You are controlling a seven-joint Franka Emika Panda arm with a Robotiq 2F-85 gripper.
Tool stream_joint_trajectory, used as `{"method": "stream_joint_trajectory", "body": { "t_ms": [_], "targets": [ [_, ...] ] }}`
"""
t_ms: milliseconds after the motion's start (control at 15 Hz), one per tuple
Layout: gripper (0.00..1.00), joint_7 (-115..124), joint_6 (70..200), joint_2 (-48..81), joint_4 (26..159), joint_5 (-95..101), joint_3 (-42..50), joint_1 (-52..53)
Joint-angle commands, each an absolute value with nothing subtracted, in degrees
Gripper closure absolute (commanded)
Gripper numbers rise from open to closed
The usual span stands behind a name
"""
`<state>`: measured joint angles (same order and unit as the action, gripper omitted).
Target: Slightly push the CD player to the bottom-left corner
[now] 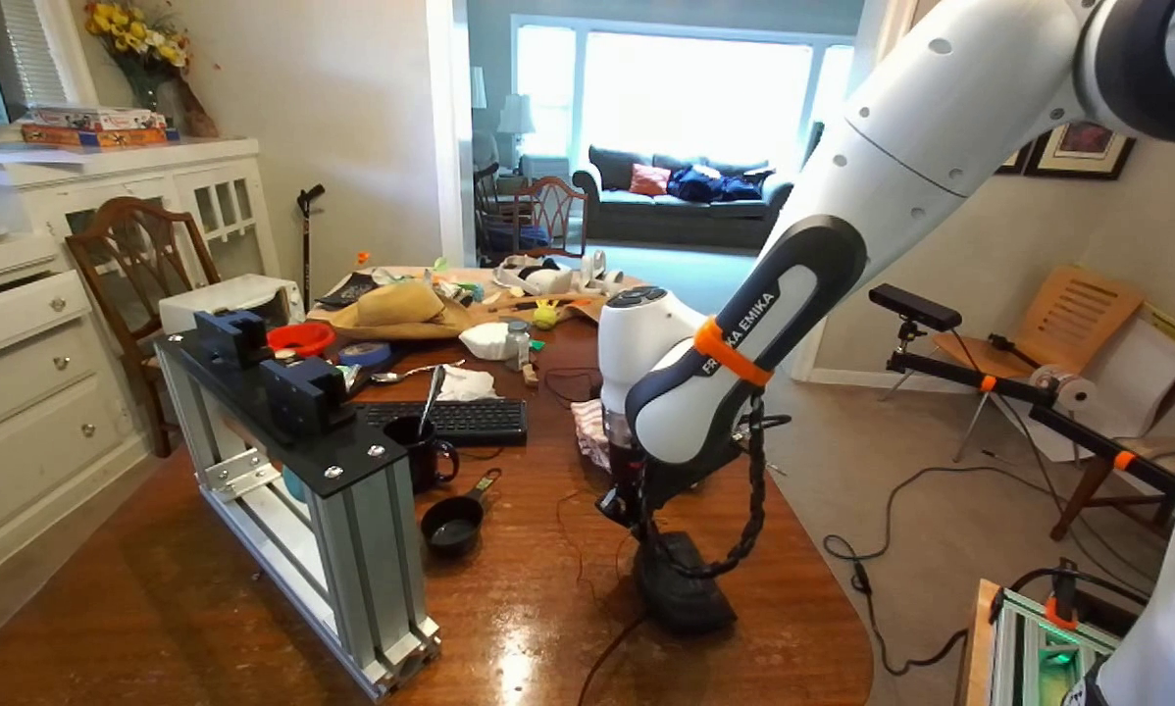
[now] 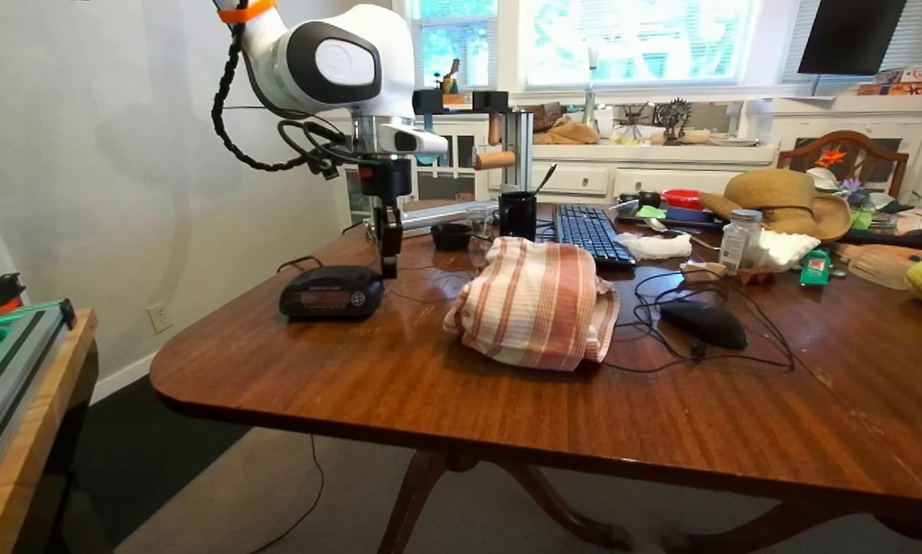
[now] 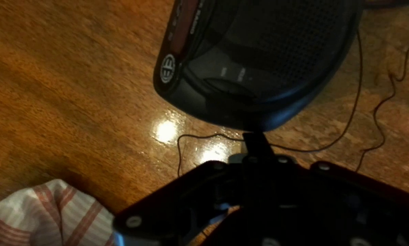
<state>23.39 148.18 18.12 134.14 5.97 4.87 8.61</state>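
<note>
Progress I judge incomplete: the black, rounded plastic clock radio [image 2: 329,292], presumably the CD player, sits on the glossy brown wooden table [image 2: 338,373], short of its rounded corner [image 2: 185,371]. My black two-fingered gripper [image 2: 389,268] is clenched, empty, fingertips [image 3: 258,145] at the radio's flank; contact unconfirmed. Some cornerward pushing appears outstanding.

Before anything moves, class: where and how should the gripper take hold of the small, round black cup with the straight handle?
Probably best by its straight handle, coming from above, with the gripper closing across the handle's narrow width. The cup sits open side up, its handle sticking out from the wider body, apart from the glossy black mug.
</note>
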Motion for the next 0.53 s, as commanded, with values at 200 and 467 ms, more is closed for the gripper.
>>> {"method": "stream_joint_trajectory", "body": {
  "t_ms": [200,467],
  "targets": [
    [1.00,32.13,146.51,12.61,137.31,4.41,5.47,8.65],
    [0.66,45.04,140.15,5.08,136.47,7.76,5.29,10.22]
  ]
}}
